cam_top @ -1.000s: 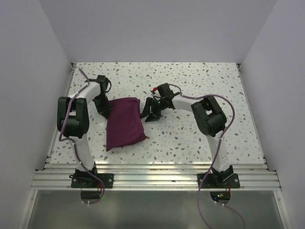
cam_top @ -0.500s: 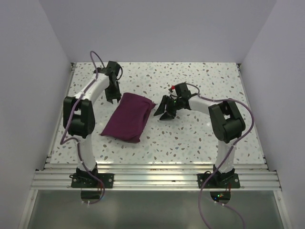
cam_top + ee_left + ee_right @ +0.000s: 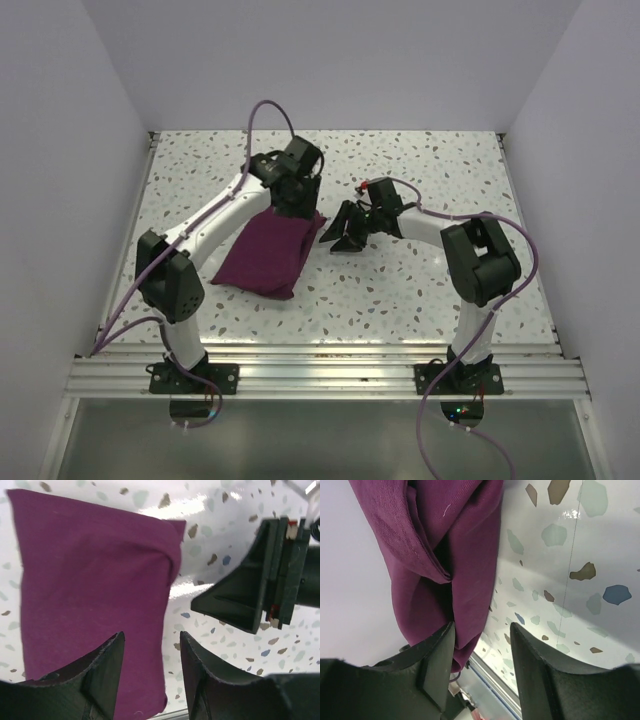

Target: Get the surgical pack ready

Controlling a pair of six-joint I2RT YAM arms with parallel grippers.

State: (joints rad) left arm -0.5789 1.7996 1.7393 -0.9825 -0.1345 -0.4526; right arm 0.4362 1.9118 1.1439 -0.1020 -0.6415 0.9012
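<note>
Top external view, starting at the left: the surgical pack lies wrapped as a purple bundle on the speckled tabletop. It sits left of centre, about midway between the near and far edges. It lies at a slant, its near end angled toward the left edge and its far end toward the middle.

Right over that far end hangs the left pincer, pointing down at the cloth. The left wrist view shows its two dark fingers standing moderately apart, with nothing between them. The right-hand border of the bundle runs under the gap, and the cloth looks smooth and flat with one folded corner at the top. Whether the tips touch the fabric, I cannot tell.

Moving right, just beside the bundle's far right corner, the right pincer is low over the tabletop, aimed toward the pack. The left wrist view catches it too, a black wedge a little way off the cloth.

From the right wrist view, its fingers are also moderately spread and empty. The folded end of the purple cloth fills the left of the picture. A tuck of fabric reaches down close to the left-hand finger, and bare speckled surface shows past the other one.
</note>
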